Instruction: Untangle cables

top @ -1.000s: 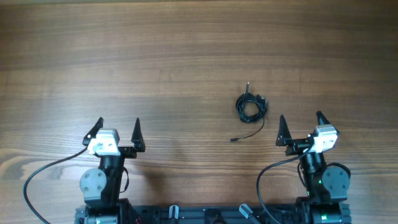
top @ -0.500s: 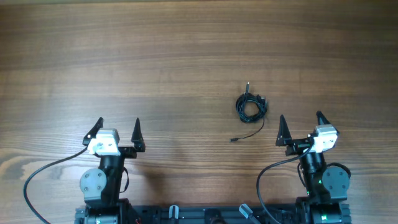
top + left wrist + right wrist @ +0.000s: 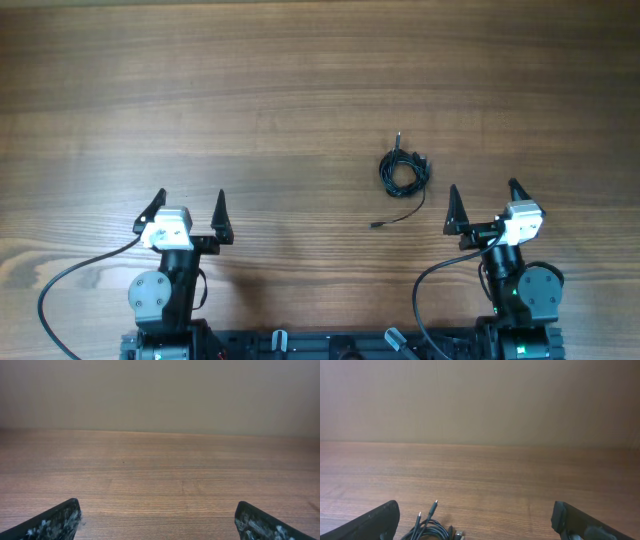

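The cables (image 3: 403,172) lie in a small black coil on the wooden table, right of centre, with one plug end pointing away and a loose strand trailing toward the near edge. My right gripper (image 3: 484,198) stands open just near and right of the coil, empty. In the right wrist view the cables (image 3: 431,528) show at the bottom left, two thin plug tips sticking up, between the wide-spread fingers (image 3: 379,521). My left gripper (image 3: 190,208) is open far to the left, with only bare wood between its fingertips (image 3: 55,521).
Both arm bases (image 3: 160,295) sit at the near edge, each with a thick black cable (image 3: 60,280) looping beside it. A plain wall rises beyond the table's far edge (image 3: 480,444).
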You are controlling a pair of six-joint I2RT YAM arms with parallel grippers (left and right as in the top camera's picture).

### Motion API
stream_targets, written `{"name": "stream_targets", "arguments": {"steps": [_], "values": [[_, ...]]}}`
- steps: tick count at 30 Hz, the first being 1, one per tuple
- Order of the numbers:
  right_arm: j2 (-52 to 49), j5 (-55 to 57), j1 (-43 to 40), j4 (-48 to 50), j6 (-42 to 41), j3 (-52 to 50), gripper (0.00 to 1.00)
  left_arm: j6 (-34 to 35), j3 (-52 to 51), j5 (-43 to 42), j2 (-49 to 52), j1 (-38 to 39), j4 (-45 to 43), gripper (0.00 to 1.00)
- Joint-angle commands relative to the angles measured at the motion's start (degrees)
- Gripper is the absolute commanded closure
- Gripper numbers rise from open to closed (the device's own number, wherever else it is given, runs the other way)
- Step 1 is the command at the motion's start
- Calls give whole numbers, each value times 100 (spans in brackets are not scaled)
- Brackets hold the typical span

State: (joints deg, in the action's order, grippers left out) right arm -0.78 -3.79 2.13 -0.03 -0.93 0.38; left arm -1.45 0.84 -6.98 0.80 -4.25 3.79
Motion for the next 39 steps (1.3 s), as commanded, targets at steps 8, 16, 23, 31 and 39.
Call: {"name": "stream_targets", "arguments": {"steps": [8,16,23,31,39], "values": [[24,42,-17,13,76,-9,0,380,57,-374,-52,-37,-291,0],[24,42,-17,13,79,-9,0,669,1440,-396,361,-37,772,0],[24,42,-17,13,76,-9,0,1086,3270,-870,1880,-37,1840,0],[24,42,-17,13,76,-9,0,1746,4459,-2026,3873,87,2092,0],[24,42,-17,13,74,-9,0,2017,4531,-809,4843,2048,1792,0]]}}
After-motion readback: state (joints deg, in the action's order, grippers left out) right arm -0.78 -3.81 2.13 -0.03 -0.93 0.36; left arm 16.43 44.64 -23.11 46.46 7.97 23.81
